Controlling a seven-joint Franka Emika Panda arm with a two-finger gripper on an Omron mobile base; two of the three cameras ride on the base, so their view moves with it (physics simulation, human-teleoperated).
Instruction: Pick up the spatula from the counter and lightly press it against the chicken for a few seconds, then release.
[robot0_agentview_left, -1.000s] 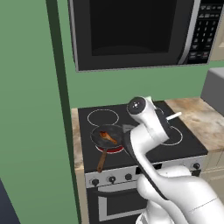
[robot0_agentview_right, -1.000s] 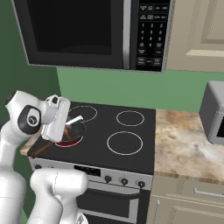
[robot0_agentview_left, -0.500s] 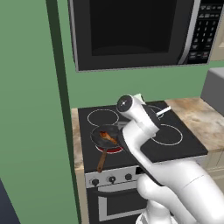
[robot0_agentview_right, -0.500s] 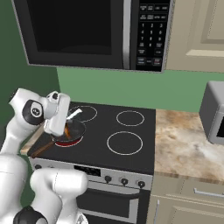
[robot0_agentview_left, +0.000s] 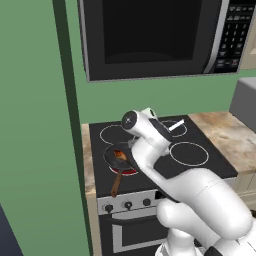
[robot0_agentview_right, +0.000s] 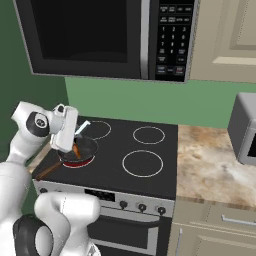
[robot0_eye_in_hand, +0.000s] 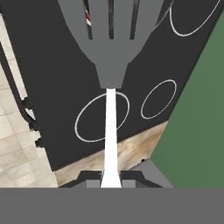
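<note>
Pincer (robot0_eye_in_hand: 110, 177) is closed tight on the white handle of the spatula (robot0_eye_in_hand: 111, 48). The slotted grey head points away from the fingers, above the black stove (robot0_agentview_right: 107, 150). Pan (robot0_agentview_right: 93, 146) sits on the front left burner with the chicken (robot0_agentview_right: 76, 150) inside. The hand hangs just over the pan. Contact between spatula head and chicken: cannot tell

the black stove (robot0_agentview_right: 117, 142) had a pan (robot0_agentview_right: 89, 146) on its front left ring. the stone counter (robot0_agentview_right: 205, 160) lay just beside the stove, with a grey box (robot0_agentview_right: 246, 127) on it.
</note>
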